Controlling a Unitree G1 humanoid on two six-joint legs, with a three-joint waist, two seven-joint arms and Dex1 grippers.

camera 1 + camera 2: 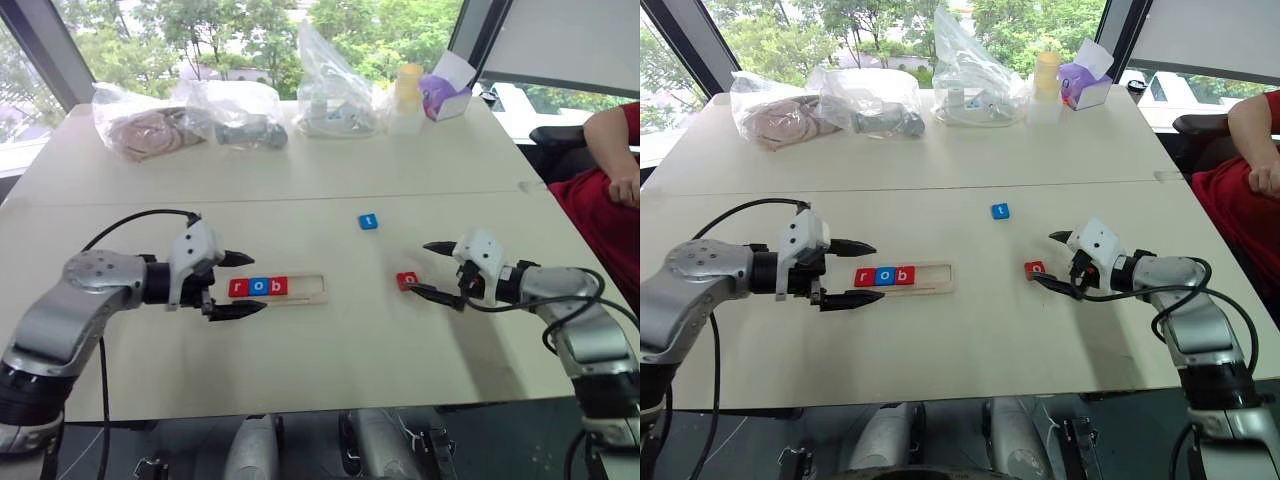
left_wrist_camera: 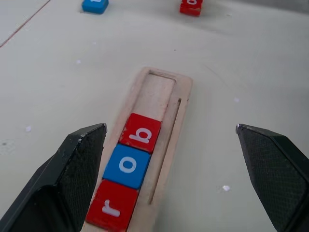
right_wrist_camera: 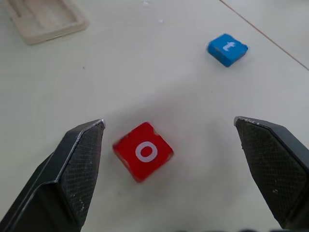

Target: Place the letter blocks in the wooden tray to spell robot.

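Tray (image 1: 300, 290) at centre-left holds r, o, b; red o (image 1: 407, 281) lies free before the wide-open, empty right tool (image 1: 430, 268); left tool (image 1: 240, 284) is wide open, empty too.

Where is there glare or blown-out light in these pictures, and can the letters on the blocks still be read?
Left eye view: the windows behind the table are bright and washed out. Left wrist view: r, o, b read clearly in the wooden tray. Right wrist view: the red o block and the blue t block are sharp, each casting a soft shadow.
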